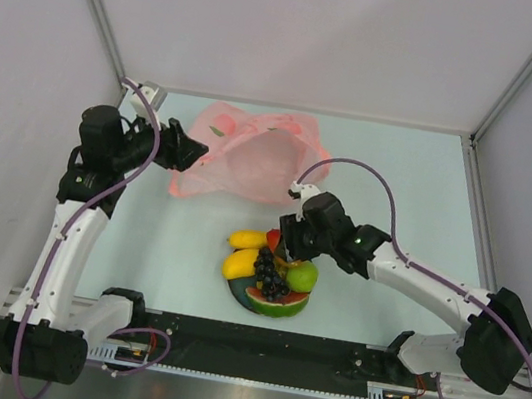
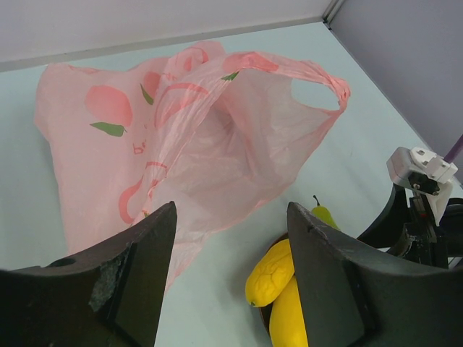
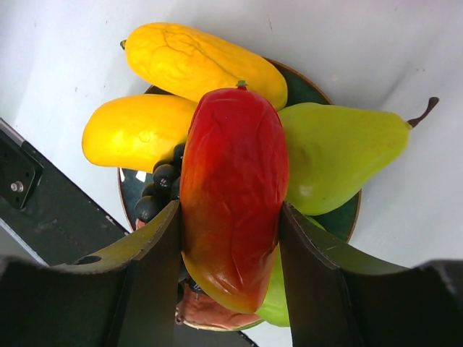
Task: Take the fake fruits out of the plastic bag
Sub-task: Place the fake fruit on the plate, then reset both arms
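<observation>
The pink plastic bag (image 1: pixel 252 157) lies crumpled and open at the back of the table; it also fills the left wrist view (image 2: pixel 210 137). My left gripper (image 1: pixel 192 152) is open and empty at the bag's left edge (image 2: pixel 231 210). My right gripper (image 1: pixel 285 238) is shut on the red-yellow mango (image 3: pixel 233 195) just above the fruit pile. The pile sits on a dark plate (image 3: pixel 307 87): two yellow mangoes (image 3: pixel 195 61) (image 3: pixel 137 134), a green pear (image 3: pixel 340 155), dark grapes (image 3: pixel 159 188), a green apple (image 1: pixel 302 276) and a watermelon slice (image 1: pixel 274 307).
The plate of fruits stands in front of the bag, close to the black rail (image 1: pixel 253 344) at the near edge. Grey walls close in the table on the left, back and right. The right arm (image 2: pixel 423 210) shows in the left wrist view.
</observation>
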